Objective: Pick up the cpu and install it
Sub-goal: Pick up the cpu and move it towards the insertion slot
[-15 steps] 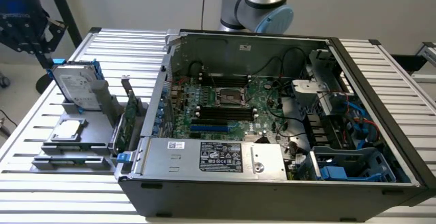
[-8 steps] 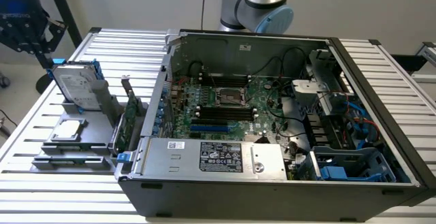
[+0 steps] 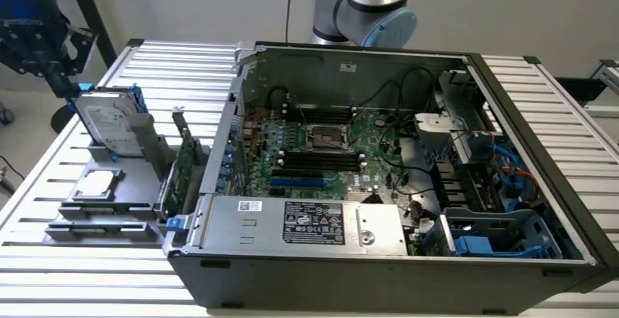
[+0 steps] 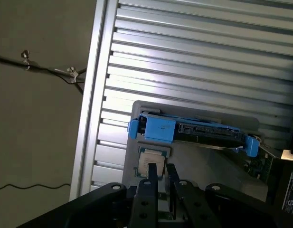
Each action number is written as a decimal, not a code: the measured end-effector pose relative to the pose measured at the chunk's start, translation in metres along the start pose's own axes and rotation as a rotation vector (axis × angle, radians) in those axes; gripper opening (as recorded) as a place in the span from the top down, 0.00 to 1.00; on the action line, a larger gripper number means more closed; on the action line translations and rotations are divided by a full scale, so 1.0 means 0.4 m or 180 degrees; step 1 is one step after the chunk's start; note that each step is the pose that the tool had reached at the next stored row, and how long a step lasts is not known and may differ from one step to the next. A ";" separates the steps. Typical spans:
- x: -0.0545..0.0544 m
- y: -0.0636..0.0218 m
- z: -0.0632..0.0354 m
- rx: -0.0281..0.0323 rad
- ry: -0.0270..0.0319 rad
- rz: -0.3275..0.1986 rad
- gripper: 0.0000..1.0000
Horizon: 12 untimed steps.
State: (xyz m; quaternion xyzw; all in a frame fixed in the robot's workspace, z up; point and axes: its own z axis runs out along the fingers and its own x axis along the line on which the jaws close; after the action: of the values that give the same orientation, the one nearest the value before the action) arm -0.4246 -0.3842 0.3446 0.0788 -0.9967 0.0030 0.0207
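Note:
The cpu (image 3: pixel 97 185) is a small silvery square chip lying flat in a grey holder (image 3: pixel 126 202) on the slatted table, at the exterior view's left. In the wrist view the cpu (image 4: pixel 145 159) lies just past my fingertips, partly hidden by one finger (image 4: pixel 148 190). My gripper (image 3: pixel 60 79) hangs well above the holder's far end. The gripper (image 4: pixel 161 167) is open by a narrow gap, with nothing between its fingers. The open computer case (image 3: pixel 541 151) holds a green motherboard with its bare socket (image 3: pixel 324 138) near the middle.
In the same holder a silver hard drive (image 3: pixel 106 119) with blue rails (image 4: pixel 158 128) stands behind the cpu, and a green circuit card (image 3: pixel 184 162) stands beside the case wall. A grey power supply (image 3: pixel 309 224) lies along the case's front. Cables run on the floor past the table's edge (image 4: pixel 89 118).

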 end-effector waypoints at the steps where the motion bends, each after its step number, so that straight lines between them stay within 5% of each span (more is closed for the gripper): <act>1: 0.000 0.000 0.000 0.0000 0.0000 0.0000 0.76; 7: 0.000 -0.001 0.010 0.0000 0.0000 0.0015 0.47; 12: 0.000 -0.006 0.032 0.0001 -0.0038 0.0128 0.35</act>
State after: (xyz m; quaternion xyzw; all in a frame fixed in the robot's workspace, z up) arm -0.4246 -0.3866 0.3321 0.0587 -0.9982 0.0031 0.0146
